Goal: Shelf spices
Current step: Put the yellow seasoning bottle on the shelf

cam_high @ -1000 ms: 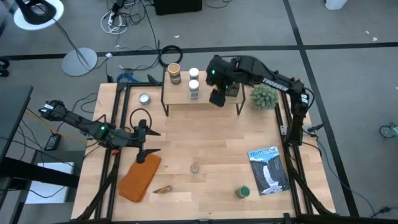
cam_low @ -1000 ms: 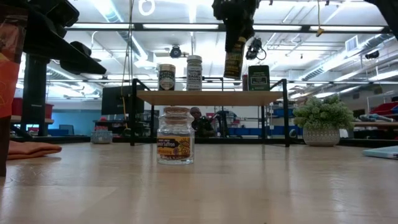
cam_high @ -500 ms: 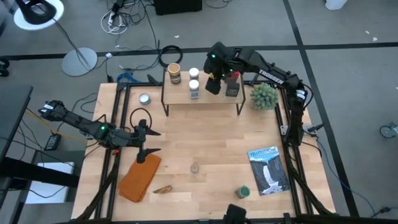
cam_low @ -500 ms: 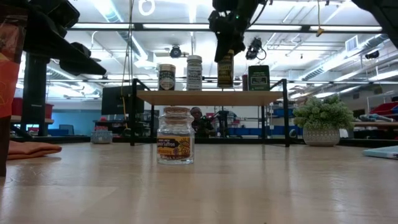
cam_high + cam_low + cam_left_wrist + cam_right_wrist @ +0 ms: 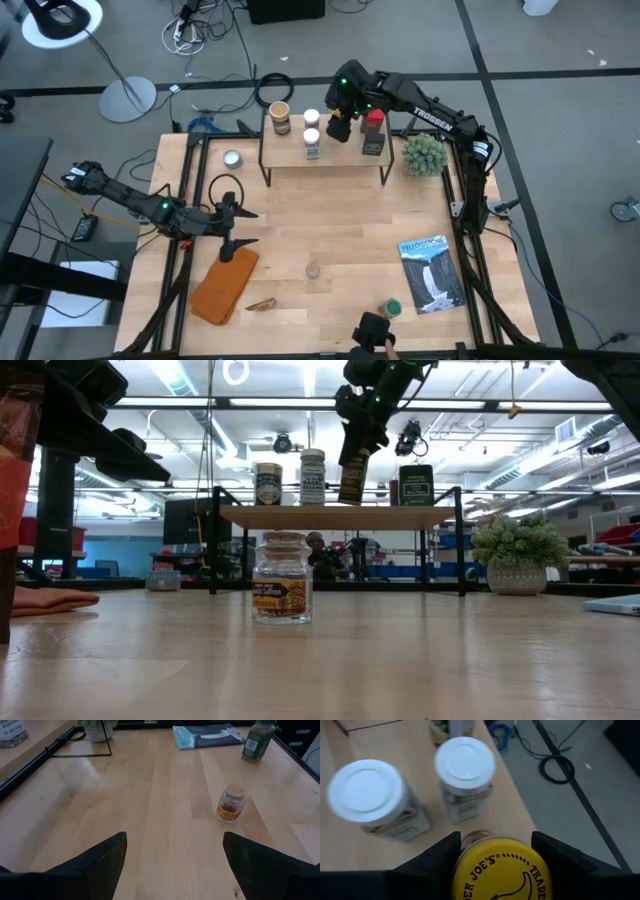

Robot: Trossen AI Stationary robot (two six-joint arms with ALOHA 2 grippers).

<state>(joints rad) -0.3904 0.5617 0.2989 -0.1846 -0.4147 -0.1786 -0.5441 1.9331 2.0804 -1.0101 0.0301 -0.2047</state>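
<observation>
Low view, right hand point(image 5: 352, 452) clamped on tilted yellow-lidded jar point(image 5: 350, 478), base toward shelf point(image 5: 340, 516).

Bright overhead ceiling lights point(image 5: 300, 405) glare in the low view and leave soft shadows on the evenly lit table point(image 5: 330, 225), while the right wrist view is blurred around the close yellow-lidded jar point(image 5: 500, 870).

Light wooden bench point(image 5: 330, 225) carrying, at the far edge, the shelf point(image 5: 325, 153); on its top a tan-topped jar point(image 5: 280, 117), two white-topped jars point(image 5: 312, 140) and a red-topped tin point(image 5: 373, 130). On the bench itself: silver tin point(image 5: 232, 158), spiky plant point(image 5: 423, 153), booklet point(image 5: 431, 272), green-topped jar point(image 5: 391, 307), small cork-topped jar point(image 5: 313, 270), orange cloth point(image 5: 224, 284).
</observation>
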